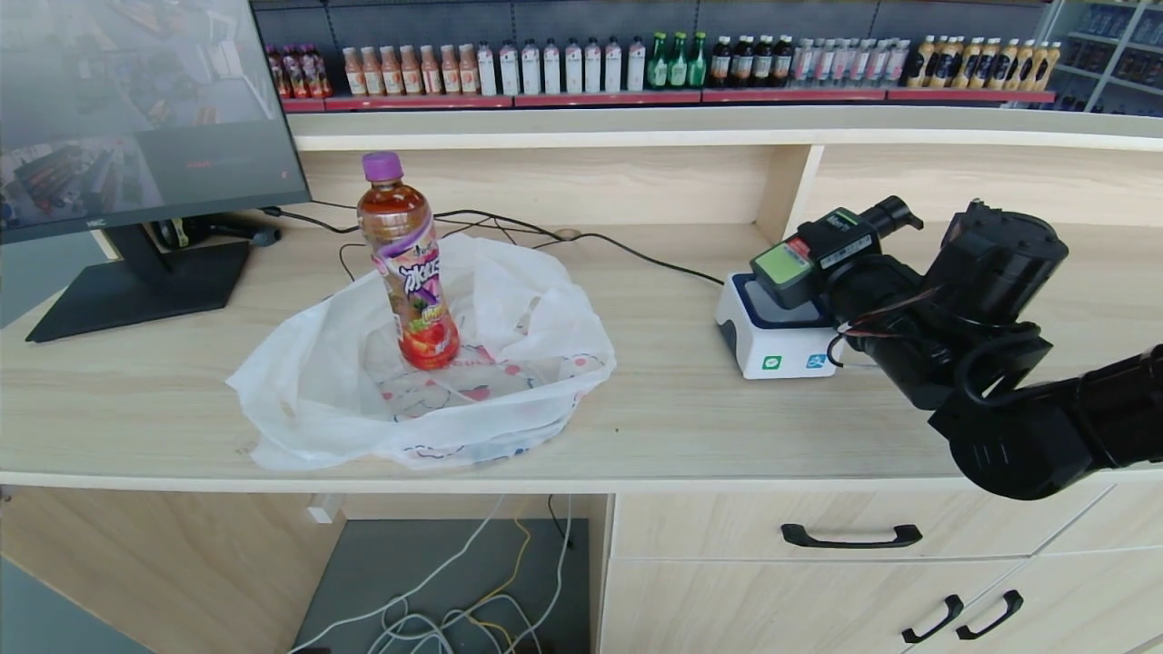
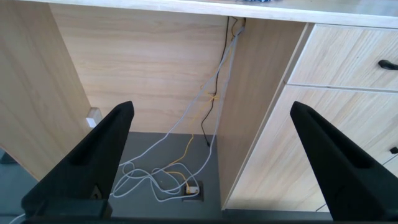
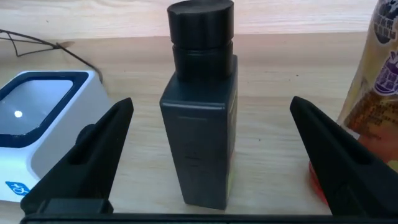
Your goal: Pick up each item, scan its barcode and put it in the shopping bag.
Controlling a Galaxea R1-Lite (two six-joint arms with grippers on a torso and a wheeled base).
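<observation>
A brown tea bottle (image 1: 406, 263) with a purple cap stands upright inside the open white shopping bag (image 1: 527, 300) on the counter. The white barcode scanner (image 1: 772, 350) sits to the bag's right. A dark bottle (image 1: 818, 254) with a black cap stands upright beside the scanner, right in front of my right wrist. In the right wrist view this dark bottle (image 3: 199, 137) sits between the spread fingers of my right gripper (image 3: 210, 109) and touches neither, beside the scanner (image 3: 37, 137). A similar tea bottle (image 3: 379, 93) shows at that view's edge. My left gripper (image 2: 211, 168) is open below the counter.
A monitor (image 1: 136, 109) stands at the counter's back left, with black cables (image 1: 509, 227) running behind the bag. Drawers (image 1: 849, 536) with black handles are under the counter's right part. Loose cables (image 2: 168, 180) lie on the floor in the knee space. A shelf of bottles (image 1: 636, 64) lines the back.
</observation>
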